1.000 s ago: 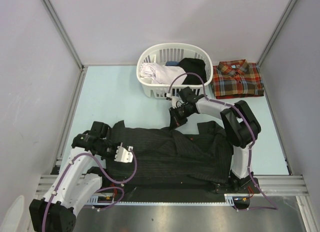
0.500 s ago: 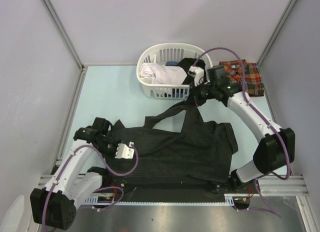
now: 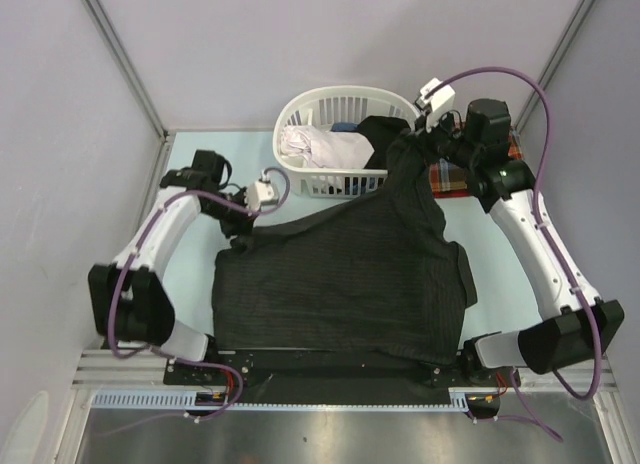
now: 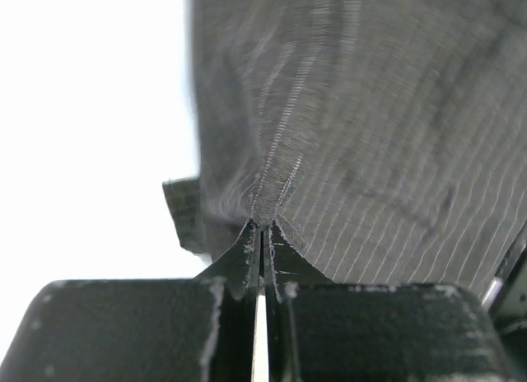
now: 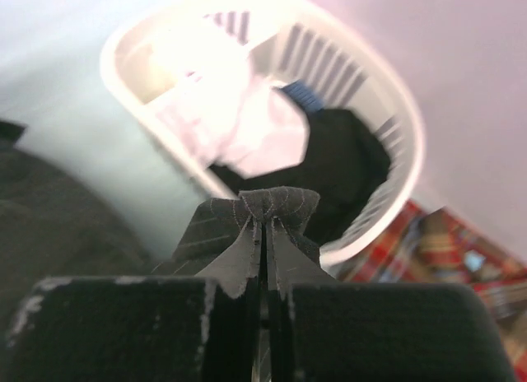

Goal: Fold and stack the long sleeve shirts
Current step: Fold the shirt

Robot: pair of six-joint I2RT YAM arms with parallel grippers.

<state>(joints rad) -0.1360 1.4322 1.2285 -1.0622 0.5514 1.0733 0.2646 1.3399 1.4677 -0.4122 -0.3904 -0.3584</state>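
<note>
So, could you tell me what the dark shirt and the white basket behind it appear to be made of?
Dark shirt: thin woven cloth with a matte finish, possibly cotton or a blend. It drapes softly, puckers where it is pinched, and shows fine pale pinstripes.
Basket: rigid white plastic, slightly glossy by the look of it, judging from its moulded slotted walls and smooth rim.

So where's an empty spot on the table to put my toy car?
Bare table shows in the far left corner beside the basket, and in a strip between the black shirt and the right arm. The far right is crowded: basket, plaid shirt, and the right gripper pinching the black shirt.
</note>
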